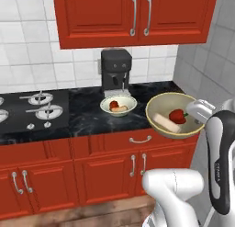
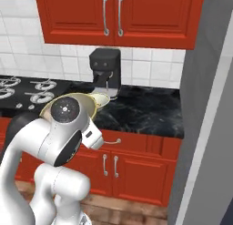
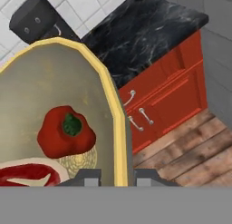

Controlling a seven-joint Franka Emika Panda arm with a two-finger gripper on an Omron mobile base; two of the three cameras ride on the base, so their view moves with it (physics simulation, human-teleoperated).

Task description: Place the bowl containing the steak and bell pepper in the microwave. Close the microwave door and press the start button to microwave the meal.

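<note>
The tan-yellow bowl (image 1: pixel 161 110) hangs tilted in the air in front of the counter. Inside it lie the red bell pepper (image 1: pixel 177 116) with its green stem and the pale-rimmed steak (image 1: pixel 166 123). My gripper (image 1: pixel 198 111) is shut on the bowl's right rim. In the hand view the yellow rim of the bowl (image 3: pixel 54 78) runs down between my gripper's (image 3: pixel 117 178) two tips, with the bell pepper (image 3: pixel 65 132) and the steak (image 3: pixel 27 173) close below the camera. The microwave and its door are out of view.
A paler bowl (image 1: pixel 118 105) with a bun and a red ball sits on the black counter (image 1: pixel 87 116) before a coffee machine (image 1: pixel 116 67). The stove (image 1: pixel 34 109) is at the left. Red cabinets (image 1: pixel 133 17) hang overhead, and a grey wall (image 2: pixel 200 105) stands at the right.
</note>
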